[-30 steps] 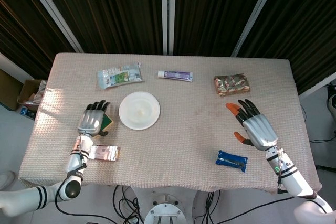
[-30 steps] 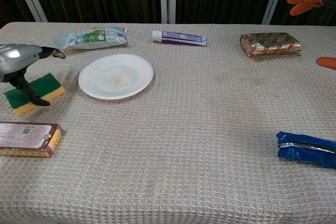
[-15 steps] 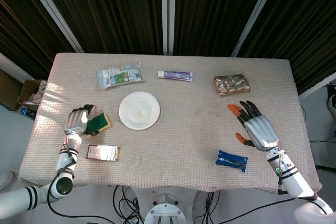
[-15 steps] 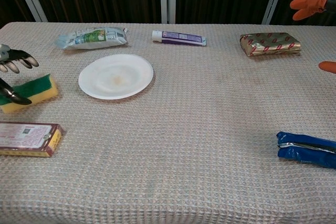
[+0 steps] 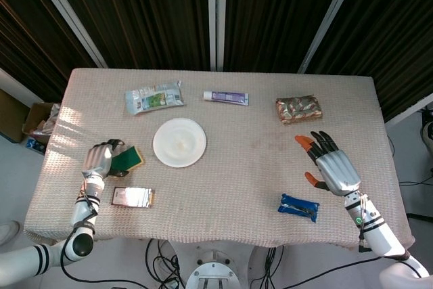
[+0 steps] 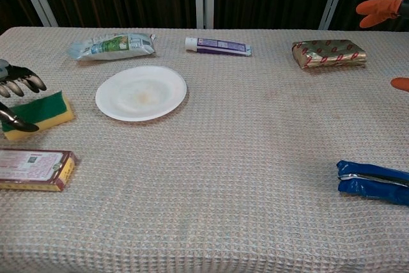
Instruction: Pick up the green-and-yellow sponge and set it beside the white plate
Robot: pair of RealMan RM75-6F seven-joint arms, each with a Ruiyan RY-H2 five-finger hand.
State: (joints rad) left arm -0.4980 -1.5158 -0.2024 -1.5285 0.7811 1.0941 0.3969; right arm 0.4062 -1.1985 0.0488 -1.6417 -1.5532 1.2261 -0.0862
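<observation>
The green-and-yellow sponge [image 5: 128, 158] [image 6: 39, 109] lies flat on the tablecloth, left of the white plate [image 5: 179, 142] [image 6: 141, 92] with a gap between them. My left hand [image 5: 98, 160] [image 6: 15, 100] sits at the sponge's left end. Its curled fingers [image 6: 24, 80] hover just behind the sponge and its thumb [image 6: 19, 122] lies along the front edge; I see no firm grip. My right hand [image 5: 331, 164] hovers open over the right side of the table, far from the sponge. Only its orange fingertips [image 6: 379, 7] show in the chest view.
A flat red-and-gold box [image 5: 133, 197] [image 6: 35, 169] lies just in front of the sponge. A green-white packet [image 5: 154, 97], a toothpaste tube [image 5: 226, 97] and a gold wrapped block [image 5: 298, 108] line the back. A blue pouch [image 5: 298, 207] lies front right.
My left hand has drawn back to the left from above the sponge and curled its fingers around the sponge's left end. The sponge has turned a little. The right hand has barely shifted.
</observation>
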